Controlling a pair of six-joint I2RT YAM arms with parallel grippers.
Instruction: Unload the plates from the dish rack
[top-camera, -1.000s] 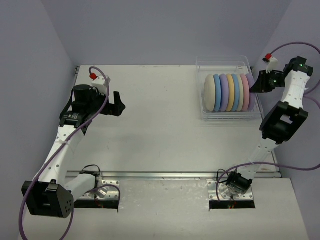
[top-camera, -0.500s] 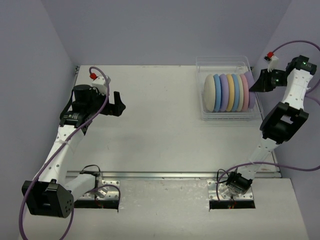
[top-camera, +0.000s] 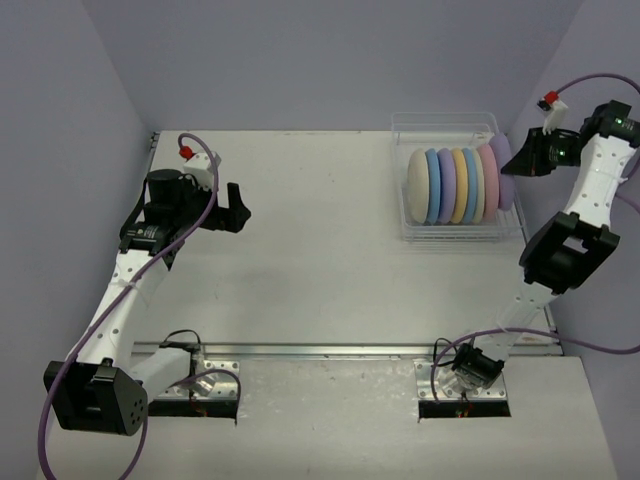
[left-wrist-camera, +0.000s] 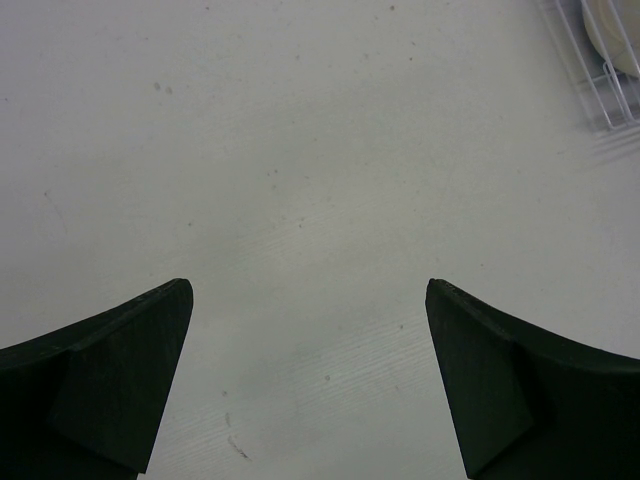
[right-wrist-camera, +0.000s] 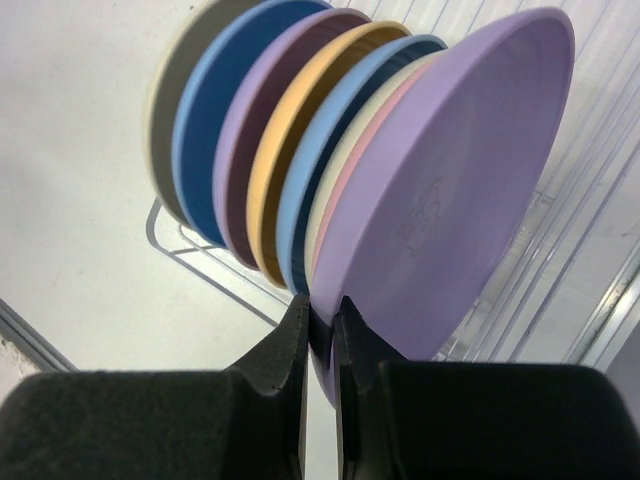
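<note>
My right hand (right-wrist-camera: 322, 308) pinches rim of end lavender plate (right-wrist-camera: 450, 190) in dish rack (top-camera: 445, 125), far right corner of table (top-camera: 320, 250). My left hand (left-wrist-camera: 308, 300) open, idle. I see nothing unloaded yet.

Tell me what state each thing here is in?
left tool: open, holding nothing.
right tool: shut on the end plate's rim.
end plate: lavender, gripped, tilted away from the row.
other plates: standing on edge in the rack.
rack: loaded with plates.
</note>
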